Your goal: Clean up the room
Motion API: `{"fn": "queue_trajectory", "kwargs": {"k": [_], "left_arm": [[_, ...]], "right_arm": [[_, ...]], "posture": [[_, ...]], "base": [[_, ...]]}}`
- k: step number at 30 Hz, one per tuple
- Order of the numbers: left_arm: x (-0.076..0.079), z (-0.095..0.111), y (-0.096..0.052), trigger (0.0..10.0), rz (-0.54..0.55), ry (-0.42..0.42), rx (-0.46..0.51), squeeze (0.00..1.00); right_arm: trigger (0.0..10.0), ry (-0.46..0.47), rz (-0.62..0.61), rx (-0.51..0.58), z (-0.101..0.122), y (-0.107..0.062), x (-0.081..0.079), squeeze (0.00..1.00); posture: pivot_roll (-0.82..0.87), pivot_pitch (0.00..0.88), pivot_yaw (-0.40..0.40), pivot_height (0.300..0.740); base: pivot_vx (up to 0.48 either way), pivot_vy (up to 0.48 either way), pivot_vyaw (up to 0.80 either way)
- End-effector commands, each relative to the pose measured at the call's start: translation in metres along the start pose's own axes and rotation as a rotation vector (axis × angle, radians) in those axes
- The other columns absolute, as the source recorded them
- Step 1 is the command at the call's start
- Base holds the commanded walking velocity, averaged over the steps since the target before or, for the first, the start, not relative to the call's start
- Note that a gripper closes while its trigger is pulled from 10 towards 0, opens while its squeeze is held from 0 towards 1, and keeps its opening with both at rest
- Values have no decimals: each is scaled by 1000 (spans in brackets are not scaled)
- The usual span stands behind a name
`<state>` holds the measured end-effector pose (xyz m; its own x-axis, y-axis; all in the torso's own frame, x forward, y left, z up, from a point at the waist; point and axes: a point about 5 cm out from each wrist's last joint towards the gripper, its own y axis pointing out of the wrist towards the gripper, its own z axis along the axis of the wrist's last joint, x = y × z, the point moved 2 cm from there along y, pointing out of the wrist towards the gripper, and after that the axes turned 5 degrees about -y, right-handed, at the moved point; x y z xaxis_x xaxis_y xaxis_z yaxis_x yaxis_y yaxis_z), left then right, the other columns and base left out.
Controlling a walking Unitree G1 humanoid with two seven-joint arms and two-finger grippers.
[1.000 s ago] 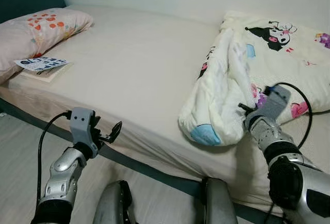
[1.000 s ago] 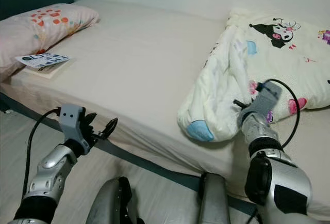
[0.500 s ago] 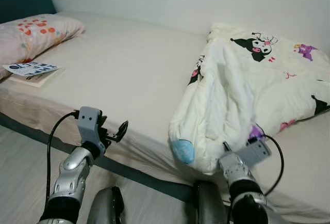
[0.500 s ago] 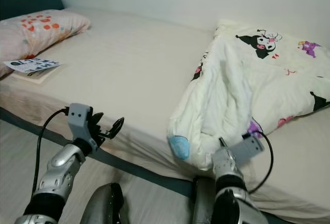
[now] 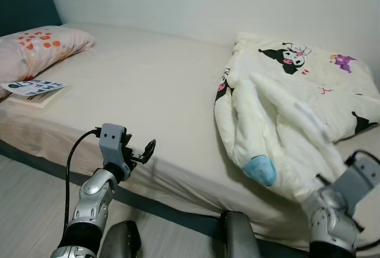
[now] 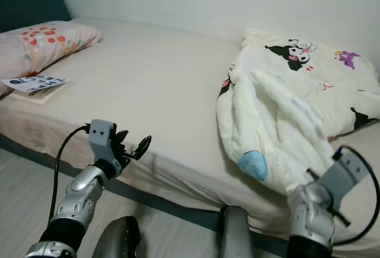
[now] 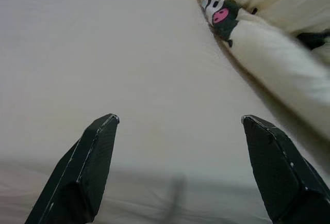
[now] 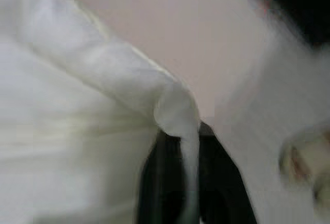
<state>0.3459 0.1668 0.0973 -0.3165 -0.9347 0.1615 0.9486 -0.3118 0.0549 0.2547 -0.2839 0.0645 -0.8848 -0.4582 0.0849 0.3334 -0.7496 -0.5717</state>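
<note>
A cream duvet (image 5: 285,109) printed with cartoon figures lies bunched on the right half of the bed (image 5: 148,85). One fold of it stretches down toward the bed's near right edge. My right gripper (image 8: 181,149) is shut on that fold, and white fabric (image 8: 178,115) runs between its black fingers (image 8: 160,182). In the eye views its grey wrist (image 5: 356,178) sticks out below the duvet's edge. My left gripper (image 5: 142,151) hovers open over the bed's front edge, holding nothing, with bare sheet (image 7: 154,69) ahead of it.
A pink pillow (image 5: 35,47) lies at the head of the bed on the left, with a book (image 5: 32,85) beside it. A white wall runs behind the bed. The dark bed frame (image 5: 172,210) and pale floor (image 5: 29,204) are below.
The camera has shifted. My right arm has drawn back toward the near right with the duvet fold in it, stretching the fold out. The left gripper stays open by the bed's edge.
</note>
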Motion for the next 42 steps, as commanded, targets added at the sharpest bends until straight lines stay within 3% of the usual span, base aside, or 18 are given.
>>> {"fn": "queue_trajectory", "kwargs": {"k": [1, 4, 6, 10, 11, 14, 20, 22, 26, 28, 29, 30, 31, 34, 35, 39, 40, 42], "left_arm": [[5, -6, 2, 10000, -17, 6, -23, 0], [6, -7, 3, 10000, -20, 6, -23, 0], [8, -8, 4, 10000, -30, 14, -23, 0], [8, -8, 3, 10000, -40, 23, -22, 0], [8, -8, 3, 10000, -40, 23, -22, 0], [10, -9, 3, 10000, -48, 27, -24, 0], [14, -9, 5, 10000, -67, 33, -22, 0], [15, -9, 6, 10000, -74, 33, -22, 0], [16, -9, 6, 10000, -80, 32, -22, 0], [16, -9, 6, 10000, -81, 31, -22, 0], [16, -10, 6, 10000, -85, 30, -22, 0], [18, -10, 6, 10000, -92, 28, -22, 0], [18, -10, 6, 10000, -92, 28, -22, 0], [19, -11, 6, 10000, -96, 26, -23, 0], [19, -11, 6, 10000, -96, 26, -23, 0], [20, -12, 4, 10000, -102, 18, -26, 0], [20, -12, 4, 10000, -104, 16, -25, 0], [20, -12, 3, 10000, -105, 16, -24, 0]], "right_arm": [[10000, 7, 18, -141, -23, -8, -1, 1000], [10000, 0, 80, -229, -40, -19, -9, 1000], [10000, 23, 184, -361, -63, -41, -26, 1000], [10000, 60, 256, -458, -75, -62, -41, 1000], [10000, 60, 256, -458, -75, -62, -41, 1000], [10000, 44, 402, -504, -70, -89, -62, 1000], [10000, 15, 570, -520, -50, -111, -82, 1000], [10000, -39, 681, -410, -22, -114, -92, 1000], [10000, -119, 768, -213, 16, -111, -100, 1000], [10000, -127, 777, -178, 24, -110, -101, 1000], [10000, -145, 814, -129, 36, -109, -104, 1000], [10000, -152, 829, -7, 68, -100, -107, 1000], [10000, -152, 829, -7, 68, -100, -107, 1000], [10000, -243, 748, 231, 113, -78, -106, 1000], [10000, -243, 748, 231, 113, -78, -106, 1000], [10000, -434, 632, 454, 137, -39, -102, 1000], [10000, -460, 610, 472, 138, -33, -101, 804], [10000, -503, 585, 497, 137, -23, -99, 804]], "posture": [[-106, 89, -32, 501], [-103, 88, -36, 501], [-95, 87, -42, 501], [-95, 87, -42, 501], [-95, 87, -42, 501], [-90, 83, -47, 501], [-90, 78, -46, 501], [-85, 75, -46, 501], [-82, 73, -39, 501], [-82, 73, -39, 501], [-79, 74, -39, 501], [-75, 74, -38, 501], [-75, 74, -38, 501], [-71, 79, -34, 501], [-71, 79, -34, 501], [-53, 95, -29, 501], [-53, 95, -29, 501], [-44, 104, -28, 501]], "base": [[0, 0, 0], [0, 0, 0], [0, 0, 0], [0, 0, 0], [0, 0, 0], [0, 0, 0], [0, 0, 0], [0, 0, 0], [0, 0, 0], [0, 0, 0], [0, 0, 0], [0, 0, 0], [0, 0, 0], [0, 0, 0], [0, 0, 0], [0, 0, 0], [0, 0, 0], [0, 0, 0]]}}
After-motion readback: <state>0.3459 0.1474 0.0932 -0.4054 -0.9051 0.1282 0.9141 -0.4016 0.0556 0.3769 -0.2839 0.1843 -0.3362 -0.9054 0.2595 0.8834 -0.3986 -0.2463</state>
